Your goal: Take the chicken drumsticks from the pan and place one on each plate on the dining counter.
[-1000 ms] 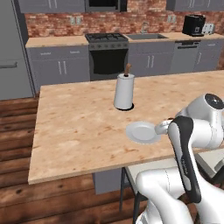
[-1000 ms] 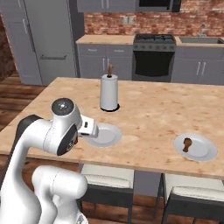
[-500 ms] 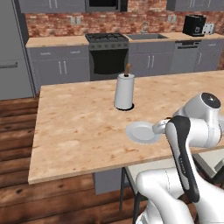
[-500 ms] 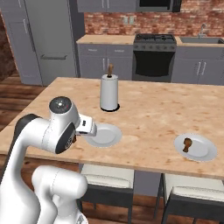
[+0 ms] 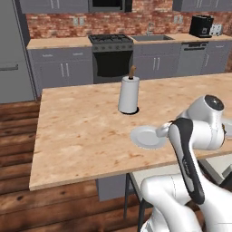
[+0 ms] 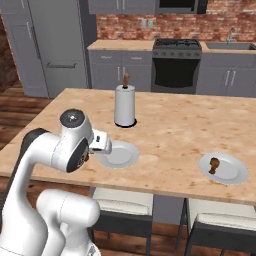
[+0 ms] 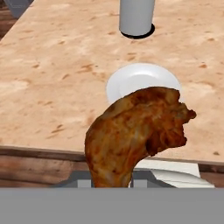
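Note:
My gripper (image 6: 89, 154) is shut on a reddish-brown chicken drumstick (image 7: 135, 135), which hangs over the near edge of the dining counter (image 5: 81, 131). Just beyond it lies an empty light plate (image 7: 142, 78), also seen as the plate (image 6: 119, 154) and the plate (image 5: 147, 137). In the left base view my own arm hides the hand. Further right on the counter a second plate (image 6: 223, 167) carries the other drumstick (image 6: 214, 164). The pan is out of view.
A paper towel roll (image 5: 128, 95) stands upright behind the empty plate. Pale stools (image 6: 117, 206) sit under the counter's near edge. A stove (image 5: 112, 54), grey cabinets and a fridge (image 6: 60, 45) line the brick back wall.

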